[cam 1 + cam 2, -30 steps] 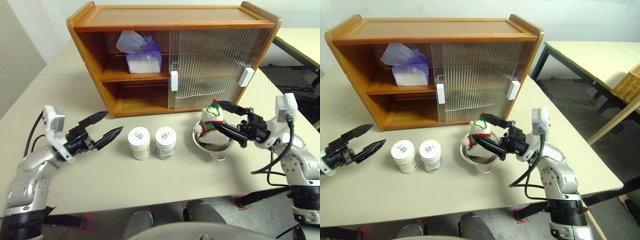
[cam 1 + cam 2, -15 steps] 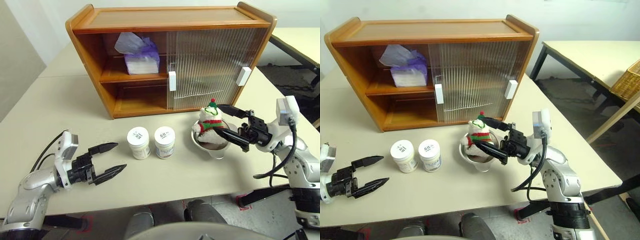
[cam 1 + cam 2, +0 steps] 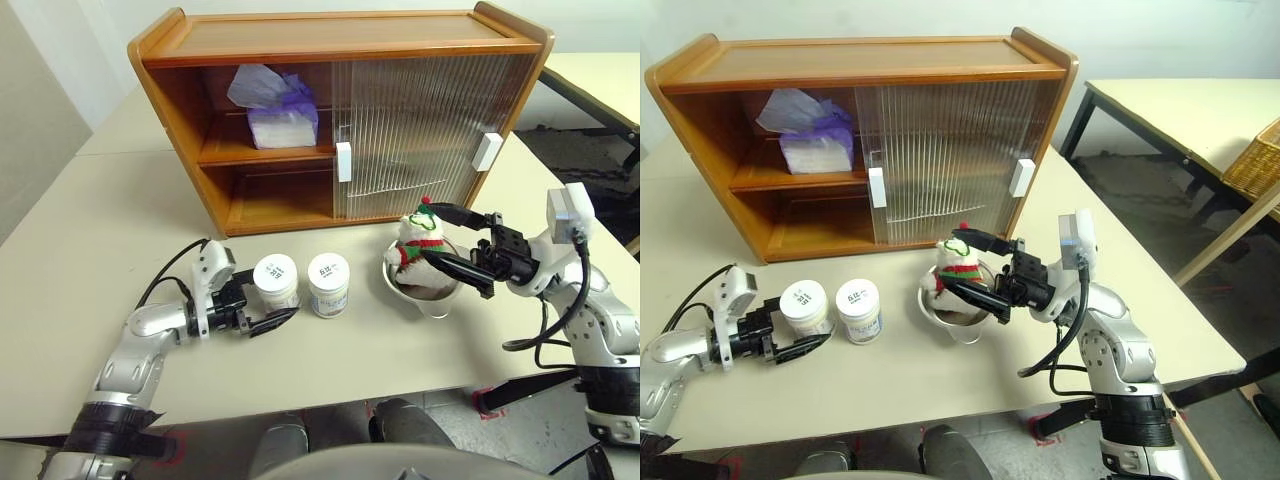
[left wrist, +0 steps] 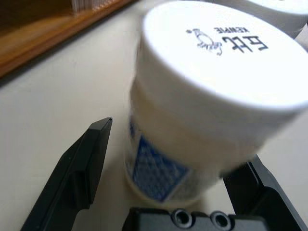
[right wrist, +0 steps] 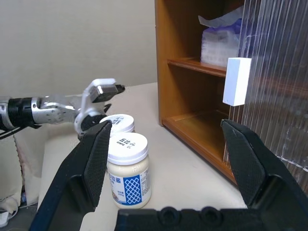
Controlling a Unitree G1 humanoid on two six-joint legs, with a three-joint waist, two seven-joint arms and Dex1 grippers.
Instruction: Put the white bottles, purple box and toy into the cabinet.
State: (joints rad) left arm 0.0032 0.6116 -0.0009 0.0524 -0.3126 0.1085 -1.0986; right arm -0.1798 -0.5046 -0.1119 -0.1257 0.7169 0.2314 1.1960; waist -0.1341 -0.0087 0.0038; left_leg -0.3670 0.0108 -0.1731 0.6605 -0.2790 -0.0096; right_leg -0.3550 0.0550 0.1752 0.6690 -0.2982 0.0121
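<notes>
With the purple box point(image 3: 283, 117) already on the upper shelf of the cabinet point(image 3: 340, 100), three things remain on the table point(image 3: 110, 230).

Left gripper point(image 3: 272, 316): fingers spread wide, one either side of the nearer of the white bottles point(image 3: 277, 285); in its wrist view the jar stands between the black fingers point(image 4: 77, 173) with a gap on one side, so nothing is clamped yet.

Second bottle point(image 3: 328, 284): just beside the first, possibly touching it; the views are too coarse to say.

Toy point(image 3: 420, 238): sits in a steel bowl point(image 3: 432, 292), in front of the ribbed sliding doors point(image 3: 430, 130).

Right gripper point(image 3: 452, 242): released, empty, fingers open above the toy with nothing between them.

Step in hand: gripping the first bottle, by my judgement.

How to do it well: centre the jar between the fingers before closing, and grip the body under the lid, not the lid's rim. Keep the far finger from nudging the neighbouring bottle. Lift straight up, then carry it to the open left side of the cabinet.
</notes>
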